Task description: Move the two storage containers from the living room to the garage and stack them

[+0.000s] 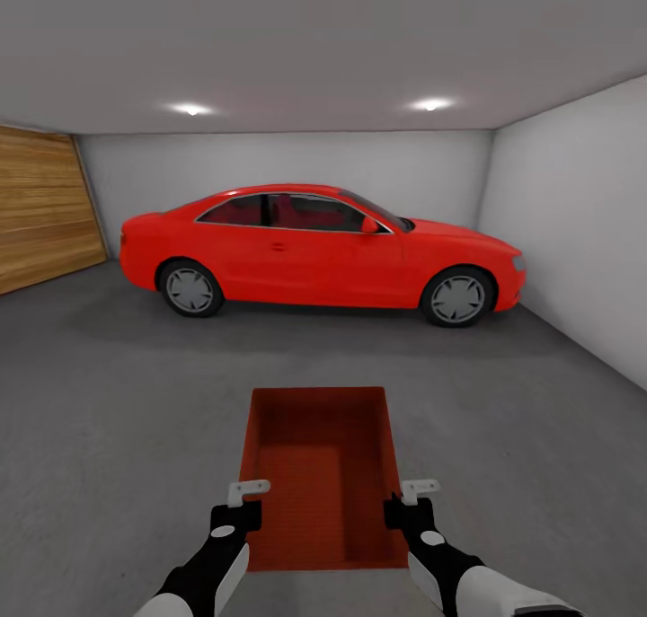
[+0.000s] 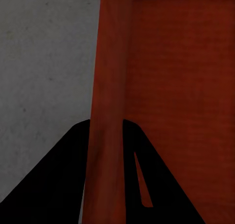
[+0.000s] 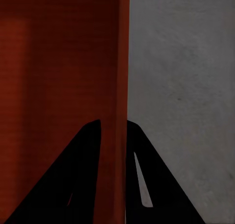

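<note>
Left gripper (image 1: pixel 238 509) pinched the left wall of the storage container (image 1: pixel 322 473); right gripper (image 1: pixel 406 507) pinched the right wall, each near the box's near end. Container was a plain red-orange rectangle, lidless, thin straight walls, faintly ribbed bottom, held level over the grey concrete floor (image 1: pixel 108 419), midway across the garage. Red car (image 1: pixel 319 251) stood beyond, parked along the far wall; wood-slat door (image 1: pixel 40 206) at left.

Left wrist view: dark fingers (image 2: pixel 58 180) straddled the container's thin wall (image 2: pixel 107 87), one each side, clamped on it. Mottled floor (image 2: pixel 44 62) below.

Right wrist view: fingers (image 3: pixel 152 180) likewise closed astride the wall (image 3: pixel 122 62); box interior (image 3: pixel 58 62) on one side, floor (image 3: pixel 186 87) on the other.
</note>
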Tool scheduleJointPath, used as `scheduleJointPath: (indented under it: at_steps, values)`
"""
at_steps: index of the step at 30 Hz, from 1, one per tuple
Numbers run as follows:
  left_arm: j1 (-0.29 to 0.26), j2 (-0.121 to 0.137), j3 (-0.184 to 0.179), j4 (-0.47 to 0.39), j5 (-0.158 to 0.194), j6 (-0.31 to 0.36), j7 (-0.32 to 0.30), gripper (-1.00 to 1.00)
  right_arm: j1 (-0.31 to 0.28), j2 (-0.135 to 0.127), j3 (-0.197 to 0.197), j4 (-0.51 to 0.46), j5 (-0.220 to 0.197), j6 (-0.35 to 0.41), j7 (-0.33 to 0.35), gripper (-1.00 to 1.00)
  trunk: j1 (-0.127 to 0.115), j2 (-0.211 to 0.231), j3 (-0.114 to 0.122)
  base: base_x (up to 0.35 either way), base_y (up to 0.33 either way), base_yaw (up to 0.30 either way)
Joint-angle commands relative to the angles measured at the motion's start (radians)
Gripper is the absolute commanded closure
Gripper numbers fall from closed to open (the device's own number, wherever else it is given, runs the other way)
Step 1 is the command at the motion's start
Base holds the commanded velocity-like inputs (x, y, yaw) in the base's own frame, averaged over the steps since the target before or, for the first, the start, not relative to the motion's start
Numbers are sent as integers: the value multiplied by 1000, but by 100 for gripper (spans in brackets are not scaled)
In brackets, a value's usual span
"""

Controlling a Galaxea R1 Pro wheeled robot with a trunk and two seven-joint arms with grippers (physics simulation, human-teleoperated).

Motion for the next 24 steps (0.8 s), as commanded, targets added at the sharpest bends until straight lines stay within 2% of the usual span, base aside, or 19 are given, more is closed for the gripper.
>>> scheduleJointPath:
  at_steps: [1,16,24]
  values:
    - [-1,12,37,-40,-16,2,9,100,0,0,-21,2,-2,-3,-7,100,1,-1,-1,322,0,0]
    - [-1,11,37,-40,-16,2,9,100,0,0,-21,2,-2,-3,-7,100,1,-1,-1,322,0,-1]
    - [-1,11,37,-40,-16,2,9,100,-1,0,-21,2,-2,-3,-8,100,1,-1,2,321,0,-210]
